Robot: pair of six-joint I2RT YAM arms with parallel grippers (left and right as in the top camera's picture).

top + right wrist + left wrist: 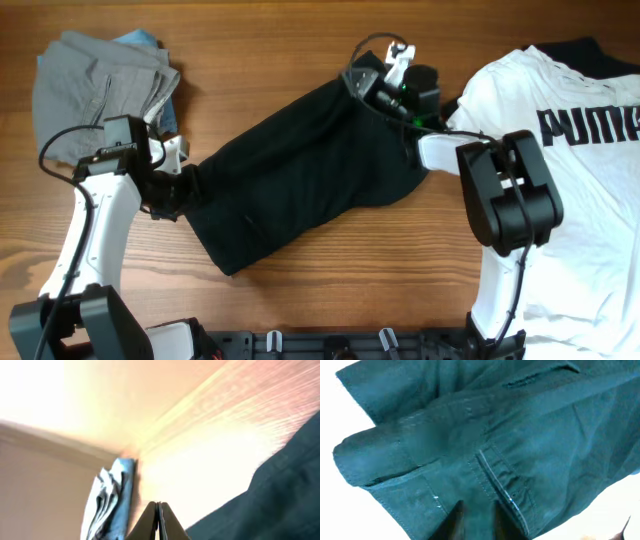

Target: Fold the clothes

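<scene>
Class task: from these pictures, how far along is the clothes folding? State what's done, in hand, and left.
Possibly done: the grey shorts lie in a compact pile. In hand: the black shorts lie stretched out unfolded, left gripper at one end astride fabric, shut right gripper at the other. Left: folding those, then the spread-out PUMA T-shirt.

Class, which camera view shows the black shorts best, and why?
Overhead: the black shorts lie whole, spread diagonally across the table. Left wrist gives only a close-up of seams and folds; right wrist only a dark corner at lower right.
</scene>
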